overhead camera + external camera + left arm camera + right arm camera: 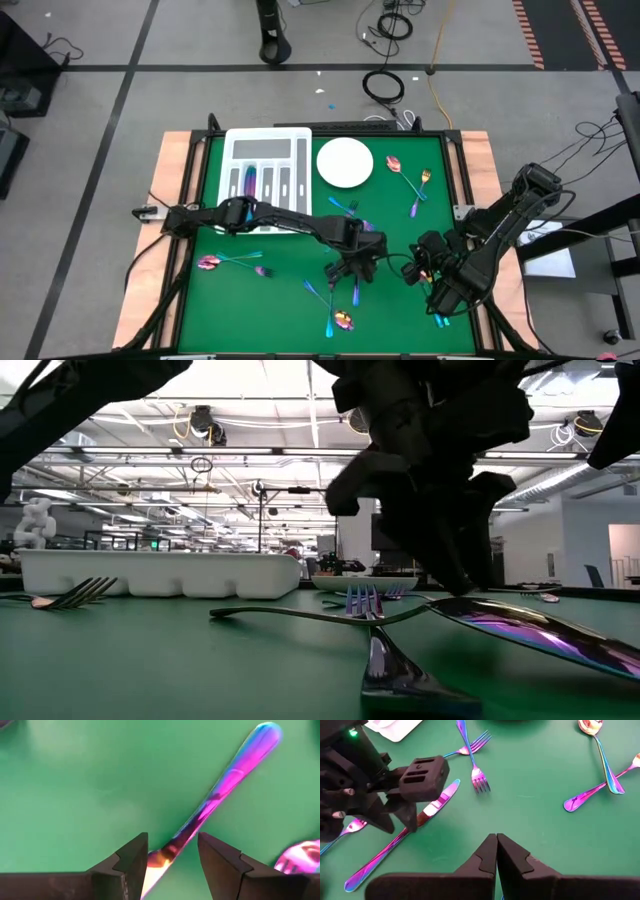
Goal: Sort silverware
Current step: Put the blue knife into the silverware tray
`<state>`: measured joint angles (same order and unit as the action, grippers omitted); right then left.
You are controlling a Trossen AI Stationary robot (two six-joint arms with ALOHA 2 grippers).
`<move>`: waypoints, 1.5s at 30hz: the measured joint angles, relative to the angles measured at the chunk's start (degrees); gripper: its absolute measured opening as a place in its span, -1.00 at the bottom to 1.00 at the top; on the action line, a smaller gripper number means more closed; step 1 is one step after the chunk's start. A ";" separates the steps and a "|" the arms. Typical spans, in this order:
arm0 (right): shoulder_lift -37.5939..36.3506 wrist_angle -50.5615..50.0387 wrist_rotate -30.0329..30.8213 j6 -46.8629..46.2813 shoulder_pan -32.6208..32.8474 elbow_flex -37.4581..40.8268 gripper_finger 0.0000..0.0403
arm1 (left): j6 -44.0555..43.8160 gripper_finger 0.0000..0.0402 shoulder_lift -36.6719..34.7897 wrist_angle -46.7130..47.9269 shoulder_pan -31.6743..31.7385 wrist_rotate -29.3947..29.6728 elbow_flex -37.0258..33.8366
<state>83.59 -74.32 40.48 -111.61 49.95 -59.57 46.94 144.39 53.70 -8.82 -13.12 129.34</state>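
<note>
My left gripper [352, 272] stands open over the middle of the green mat, its fingers either side of an iridescent knife [220, 790] that lies flat on the mat [385, 862]. My right gripper [496, 839] is shut and hangs over the mat's near right part [440, 290], holding nothing. More silverware is scattered on the mat: two forks [475, 767], a spoon [600, 750] crossed with another piece [592, 795] at the far right, and a spoon [208, 263] and fork [262, 270] at the left. Some pieces lie in the tray's slots [250, 182]. My left gripper comes at the knife from above, slanting, with its fingers across it where the handle meets the blade [172, 847]. One finger [135, 862] is right at the blade's edge, and I cannot tell whether it touches. A strip of mat shows between the knife and the other finger [217, 857].
The white divided tray [265, 140] stands at the far left of the mat, with the round white plate [345, 162] beside it. A spoon [343, 320] and thin blue pieces [318, 292] lie near the front edge. A wooden border [170, 180] frames the mat.
</note>
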 joint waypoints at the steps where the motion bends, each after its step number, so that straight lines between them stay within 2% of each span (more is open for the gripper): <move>1: 0.00 0.01 -0.01 0.00 0.01 0.00 -1.00 | 0.02 -0.13 -0.05 -0.77 0.10 -0.66 -0.64; 8: 0.00 -0.02 -0.14 0.26 0.02 0.00 -1.00 | 0.32 -0.13 -0.13 -3.83 0.13 -0.93 -3.32; 45: 0.00 0.37 -0.02 0.39 0.00 0.00 -1.00 | -1.70 -0.13 1.60 -1.87 0.70 -0.75 -3.09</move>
<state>83.59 -73.95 40.46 -111.22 49.95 -59.57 45.23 145.99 51.83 -8.12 -13.87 126.26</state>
